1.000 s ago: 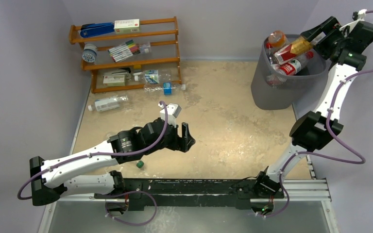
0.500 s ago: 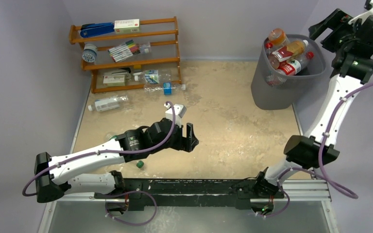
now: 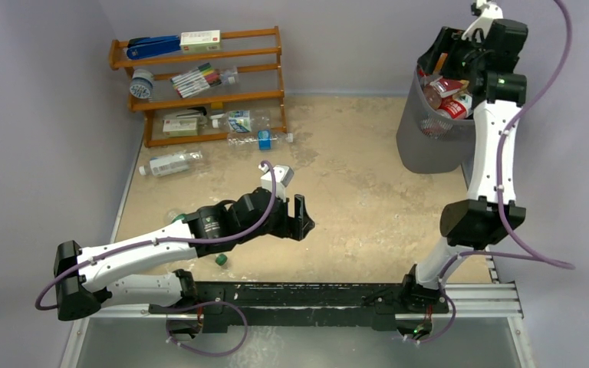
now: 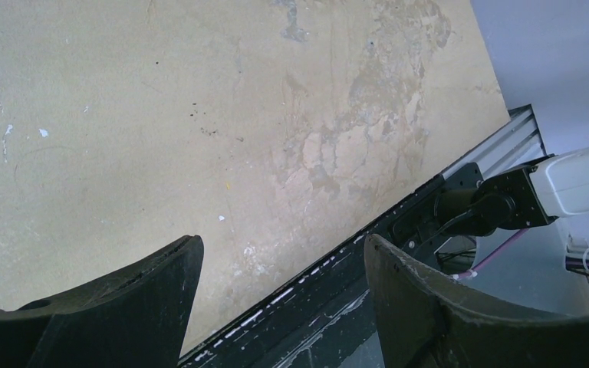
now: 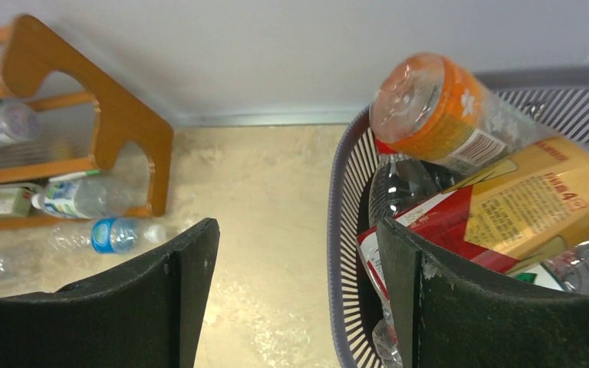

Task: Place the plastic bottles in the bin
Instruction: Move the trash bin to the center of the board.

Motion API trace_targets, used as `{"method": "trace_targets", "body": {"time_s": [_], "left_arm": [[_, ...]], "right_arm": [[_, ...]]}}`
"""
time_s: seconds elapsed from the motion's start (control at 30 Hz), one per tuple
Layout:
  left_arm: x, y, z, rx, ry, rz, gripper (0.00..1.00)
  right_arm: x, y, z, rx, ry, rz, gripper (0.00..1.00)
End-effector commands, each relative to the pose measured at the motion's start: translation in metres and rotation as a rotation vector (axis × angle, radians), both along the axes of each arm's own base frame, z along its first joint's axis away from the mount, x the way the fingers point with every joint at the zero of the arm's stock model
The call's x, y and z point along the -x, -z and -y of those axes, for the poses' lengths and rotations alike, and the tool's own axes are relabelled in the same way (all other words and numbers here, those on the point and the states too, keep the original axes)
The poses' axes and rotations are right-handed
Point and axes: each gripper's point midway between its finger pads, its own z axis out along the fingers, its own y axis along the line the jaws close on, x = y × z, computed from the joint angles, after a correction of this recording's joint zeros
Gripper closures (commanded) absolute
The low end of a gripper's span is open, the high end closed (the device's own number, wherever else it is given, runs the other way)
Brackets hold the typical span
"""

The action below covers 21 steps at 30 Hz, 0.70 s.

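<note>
a brown wooden shelf rack [image 3: 255,95] stands at the far left of the tan table [image 3: 368,207]. on its top shelf lie a blue stapler [image 3: 153,47] and a white box [image 3: 200,38], with coloured markers [image 3: 196,79] one shelf below. a small green object [image 3: 220,261] lies near left.

Stained beige desk [image 3: 368,207]. Upper left: wooden rack [image 3: 215,97], two bottles [image 3: 170,162] lying before it. Upper right: mesh bin [image 3: 429,146], upright. Lower left: green cap [image 3: 220,261].
</note>
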Motion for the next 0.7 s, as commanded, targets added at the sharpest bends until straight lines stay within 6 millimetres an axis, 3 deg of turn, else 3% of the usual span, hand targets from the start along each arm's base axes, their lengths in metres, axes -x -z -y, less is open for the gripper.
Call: {"method": "trace_targets", "body": {"time_s": [0.0,0.43,0.67], "left_arm": [[-0.001,-0.014,0.005,0.068,-0.005,0.017,0.23],[-0.001,-0.011,0.001,0.056,-0.007,0.023,0.23],[-0.002,-0.01,0.001,0.051,-0.006,0.029,0.23]], "right_arm": [[-0.005,0.009,-0.001,0.081,0.018,-0.023,0.24],[-0.027,0.061,-0.012,0.169,0.061,-0.147,0.34],[-0.033,0.079,-0.004,0.204,0.118,-0.199,0.44]]}}
